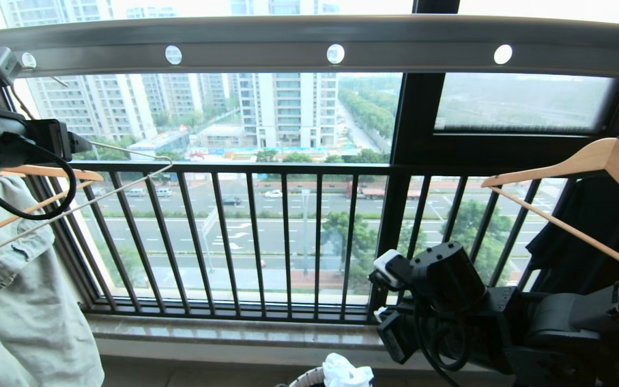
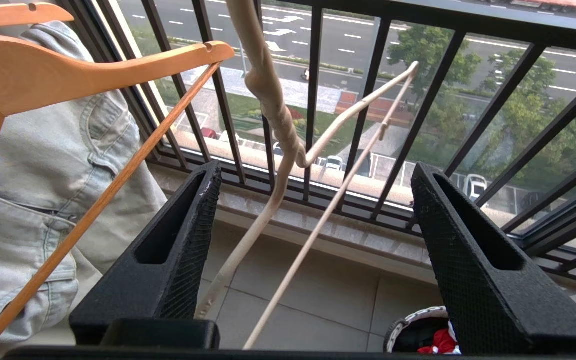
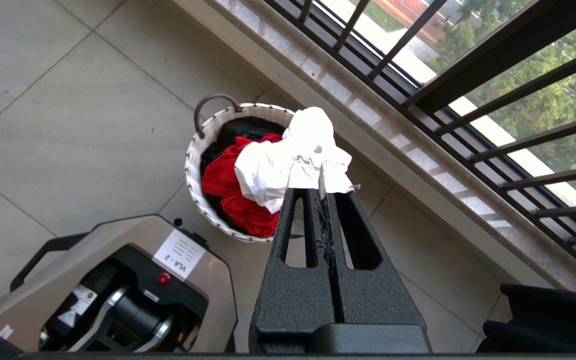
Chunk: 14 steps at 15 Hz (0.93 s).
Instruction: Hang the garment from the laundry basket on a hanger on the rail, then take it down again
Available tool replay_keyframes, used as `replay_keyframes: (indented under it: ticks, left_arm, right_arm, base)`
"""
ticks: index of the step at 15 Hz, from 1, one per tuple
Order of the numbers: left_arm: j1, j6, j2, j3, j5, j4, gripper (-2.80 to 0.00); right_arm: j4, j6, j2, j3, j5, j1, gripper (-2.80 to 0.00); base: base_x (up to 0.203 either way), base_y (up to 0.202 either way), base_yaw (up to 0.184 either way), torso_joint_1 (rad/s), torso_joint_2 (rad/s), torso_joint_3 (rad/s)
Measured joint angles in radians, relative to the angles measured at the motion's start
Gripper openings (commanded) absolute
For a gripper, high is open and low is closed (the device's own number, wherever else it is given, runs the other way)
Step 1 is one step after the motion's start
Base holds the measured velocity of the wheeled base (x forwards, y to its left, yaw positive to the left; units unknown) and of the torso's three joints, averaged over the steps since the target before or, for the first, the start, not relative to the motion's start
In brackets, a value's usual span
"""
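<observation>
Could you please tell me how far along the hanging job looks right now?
Early stage. The white T-shirt is pinched in the shut right gripper above the laundry basket. The left gripper is open around the bare wire hanger near the rail. Dressing the hanger, hanging it and taking it down remain.

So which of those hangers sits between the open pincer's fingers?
The thin cream-white wire hanger, bare and pale; the thicker wooden hangers hang off to the side.

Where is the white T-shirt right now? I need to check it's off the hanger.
The white T-shirt lies bunched on top of the laundry basket on the floor below the window sill, over red and black clothes, its edge pinched in the shut right claw.
</observation>
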Motion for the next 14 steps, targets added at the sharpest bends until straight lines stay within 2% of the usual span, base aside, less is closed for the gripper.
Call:
replay_keyframes:
  ticks: [3, 8, 9, 12, 14]
  left_arm:
    - [-0.021, 0.002, -0.089, 0.006, 0.003, 0.093, 0.00]
    - [-0.049, 0.001, -0.219, 0.014, 0.002, 0.109, 0.00]
    - [-0.057, 0.001, -0.248, 0.019, 0.002, 0.111, -2.80]
    - [-0.119, 0.001, -0.322, 0.032, -0.004, 0.155, -2.80]
    - [-0.193, -0.003, -0.343, 0.026, -0.013, 0.208, -2.80]
  right_arm:
    - [0.000, 0.000, -0.001, 0.000, 0.000, 0.001, -2.80]
    - [0.000, -0.001, -0.001, 0.002, 0.000, 0.000, -2.80]
    - [0.000, -0.001, -0.001, 0.002, 0.000, 0.000, -2.80]
    - [0.000, -0.003, -0.002, 0.004, -0.001, 0.001, -2.80]
    - [-0.001, -0.003, -0.007, 0.004, -0.002, 0.001, -2.80]
  base:
    - [0.000, 0.000, 0.000, 0.000, 0.00, 0.000]
    - [0.000, 0.000, 0.000, 0.000, 0.00, 0.000]
    - [0.000, 0.000, 0.000, 0.000, 0.00, 0.000]
    - [0.000, 0.000, 0.000, 0.000, 0.00, 0.000]
    - [0.000, 0.000, 0.000, 0.000, 0.00, 0.000]
